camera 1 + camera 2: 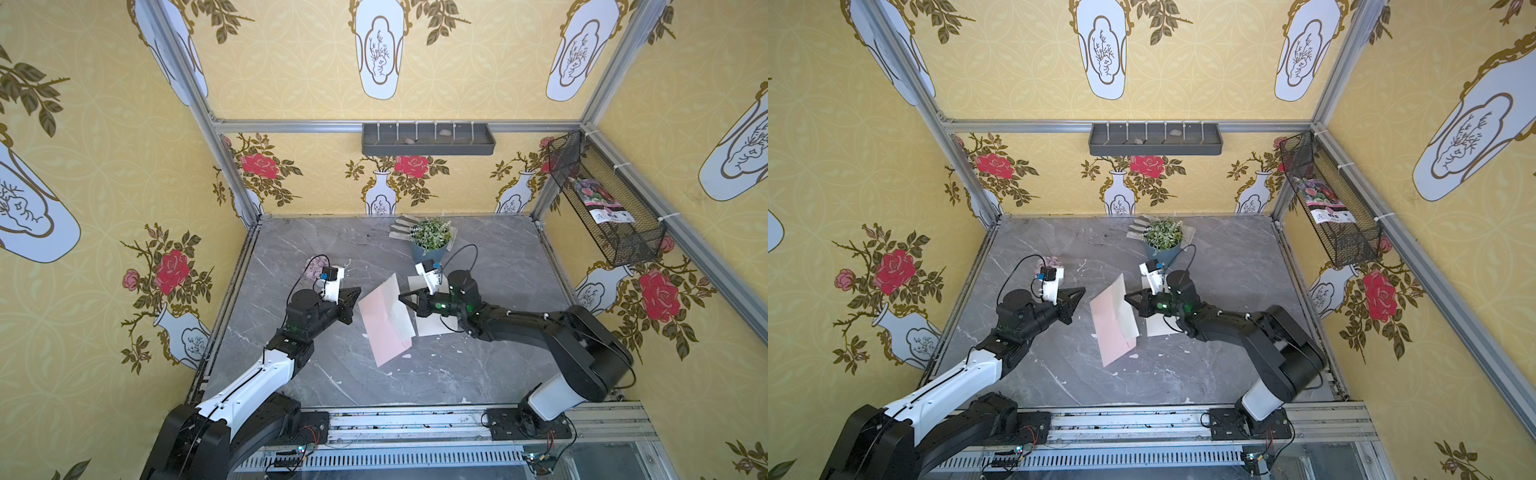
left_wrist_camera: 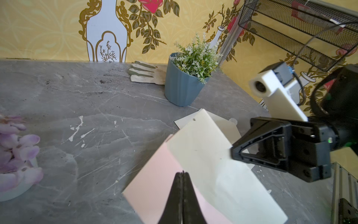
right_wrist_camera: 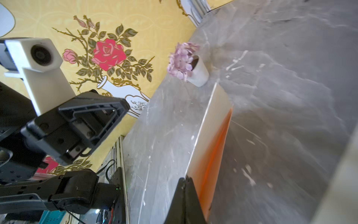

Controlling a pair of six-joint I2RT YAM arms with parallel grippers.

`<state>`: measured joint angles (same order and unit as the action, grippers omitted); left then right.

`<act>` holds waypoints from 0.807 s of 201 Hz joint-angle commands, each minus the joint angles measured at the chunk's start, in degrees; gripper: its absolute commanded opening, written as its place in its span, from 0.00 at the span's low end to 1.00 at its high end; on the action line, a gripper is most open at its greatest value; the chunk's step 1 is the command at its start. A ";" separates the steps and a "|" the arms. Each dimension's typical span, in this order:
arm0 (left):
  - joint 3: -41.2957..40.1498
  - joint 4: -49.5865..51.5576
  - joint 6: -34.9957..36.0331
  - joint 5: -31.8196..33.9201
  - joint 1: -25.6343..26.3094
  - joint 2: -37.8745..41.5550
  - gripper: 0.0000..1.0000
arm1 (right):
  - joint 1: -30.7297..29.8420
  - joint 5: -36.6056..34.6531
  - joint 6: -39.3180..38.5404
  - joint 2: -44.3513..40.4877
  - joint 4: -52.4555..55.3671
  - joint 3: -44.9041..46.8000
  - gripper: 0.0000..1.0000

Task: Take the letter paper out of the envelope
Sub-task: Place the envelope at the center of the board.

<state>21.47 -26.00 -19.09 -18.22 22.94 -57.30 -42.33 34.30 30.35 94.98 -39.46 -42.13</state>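
Top view of a grey marble desk [image 1: 332, 374] inside yellow papered walls, with two robot arms reaching in from 6 o'clock. At 10 o'clock stands a small pot of purple flowers [image 1: 316, 262]. Just inward of it hangs the left hand [image 1: 358, 290], fingers pressed together on nothing, close to the envelope's 9 o'clock edge. The right wrist view shows it apart from the paper.

At centre lies the pink envelope [image 1: 384, 338], its long axis running from 11 to 5 o'clock. The cream letter [image 1: 395, 309] lies across its upper half, tilted up along the 3 o'clock side, where the right hand [image 1: 401, 297] is clamped on its edge.

The task looks about half done. The letter is mostly exposed, but whether its low edge sits inside the envelope cannot be told. What is probably left is to draw it clear and set it down.

A second white sheet [image 1: 432, 326] lies under the right arm at 3 o'clock. A potted plant [image 1: 430, 237] and a glove [image 1: 400, 227] sit at 12 to 1 o'clock. Bare desk from 5 to 8 o'clock gives the most room; the right side is tighter.
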 commanded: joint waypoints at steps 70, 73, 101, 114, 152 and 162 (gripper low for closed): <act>-0.08 -2.89 0.58 -2.22 0.00 -1.36 0.06 | 7.90 4.17 5.20 7.69 -16.73 2.31 0.00; 0.04 -3.03 0.54 -2.60 -0.01 -1.79 0.06 | 8.14 4.28 5.52 7.48 -17.53 2.66 0.00; 0.64 -3.95 0.13 -4.01 0.00 -4.47 0.06 | 10.23 4.98 5.81 3.60 -17.05 4.66 0.00; 0.94 -4.24 -0.09 -4.99 -0.02 -5.70 0.06 | 10.25 4.23 3.89 0.24 -13.15 5.36 0.00; 3.19 -4.15 -2.14 -7.09 0.37 -10.19 0.06 | 9.44 -1.70 -2.67 -13.29 4.48 10.05 0.00; 3.71 -4.15 -2.57 -7.13 0.78 -11.94 0.07 | 9.37 -3.15 -3.90 -17.35 8.34 11.99 0.00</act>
<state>24.21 -28.38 -19.86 -23.64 23.14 -66.41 -32.67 35.57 31.40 84.49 -42.61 -33.23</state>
